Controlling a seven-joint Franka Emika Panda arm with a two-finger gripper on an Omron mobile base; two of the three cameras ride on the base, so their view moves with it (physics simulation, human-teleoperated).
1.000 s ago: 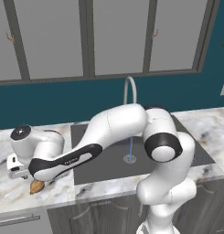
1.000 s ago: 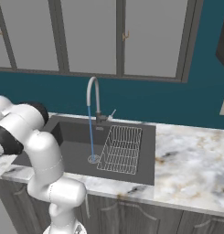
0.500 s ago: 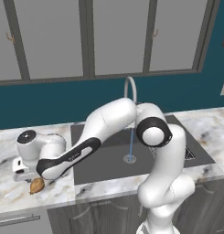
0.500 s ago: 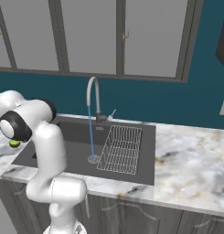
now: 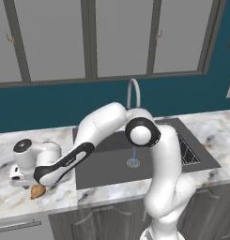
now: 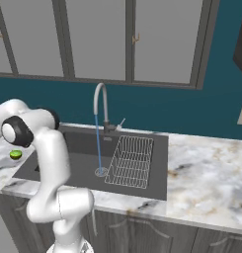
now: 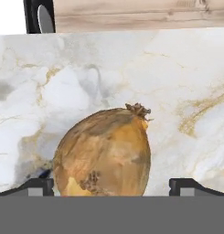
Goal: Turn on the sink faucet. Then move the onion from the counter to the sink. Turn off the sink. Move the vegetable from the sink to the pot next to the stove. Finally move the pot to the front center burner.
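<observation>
Water runs in a thin blue stream from the sink faucet (image 6: 100, 101) down to the drain of the sink (image 6: 83, 143), so the first step looks done. The wire rack (image 6: 130, 161) sits in the right half of the basin, centre of the right base view. The arm reaches across to the lower left of the left base view, where the gripper (image 5: 35, 183) hangs low over the onion (image 5: 38, 191) on the counter (image 5: 8, 199), near the front edge and well to the left of the sink. In the hand view the onion (image 7: 103, 154) fills the lower middle of the frame, lying on the marble with its dry tip pointing up and right, and the two dark fingertips (image 7: 38, 186) stand wide apart, one on either side of it, not pressing on its skin. The jaws are spread full and hold nothing. A small green lime (image 6: 15, 154) lies on the counter at the left edge of the right base view. By my reading the pickup is about to happen: closing on the onion, carrying it to the basin, shutting off the water, moving it to the pot and shifting the pot to the burner are all left.
</observation>
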